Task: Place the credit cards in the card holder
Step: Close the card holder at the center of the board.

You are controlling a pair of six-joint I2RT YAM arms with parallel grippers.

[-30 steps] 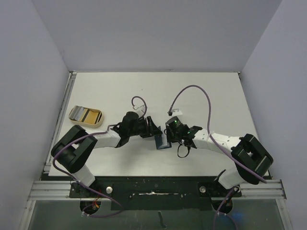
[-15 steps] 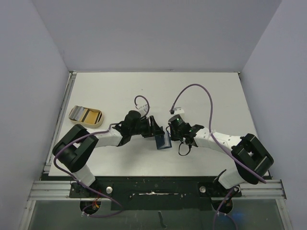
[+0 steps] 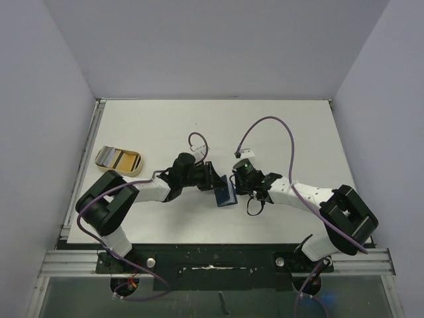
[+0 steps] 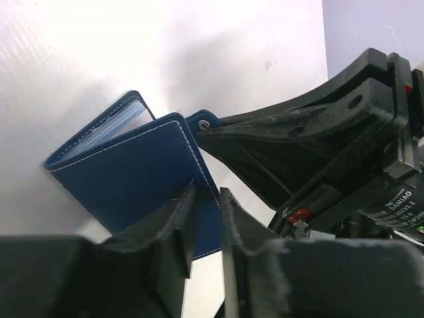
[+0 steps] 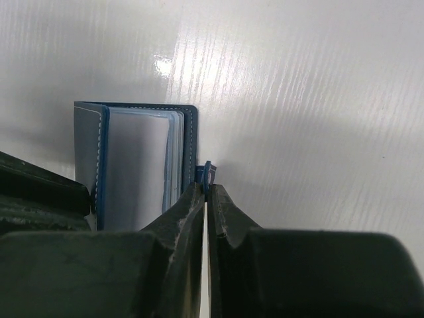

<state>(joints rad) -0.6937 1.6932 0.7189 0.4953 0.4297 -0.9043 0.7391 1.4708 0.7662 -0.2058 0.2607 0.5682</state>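
The card holder [image 3: 225, 192], a navy folding wallet, stands partly open on the table between both grippers, its light blue slots [image 5: 136, 165] showing. My right gripper [image 5: 206, 189] is shut on the wallet's snap tab [image 5: 208, 169]; its black fingers [image 4: 298, 132] also show in the left wrist view. My left gripper [image 4: 207, 195] sits at the outer cover [image 4: 132, 175] with a narrow gap between its jaws, and the cover's lower corner shows in that gap. The credit cards [image 3: 121, 159], tan with dark stripes, lie in a beige tray at the far left.
The beige tray [image 3: 101, 158] sits near the table's left edge. Purple cables [image 3: 278, 129] loop above both wrists. The two grippers [image 3: 222, 180] are close together at the table's middle.
My right gripper has shut on the snap tab. My left gripper has crept right toward the wallet and its jaws have narrowed. The wallet has tilted slightly.
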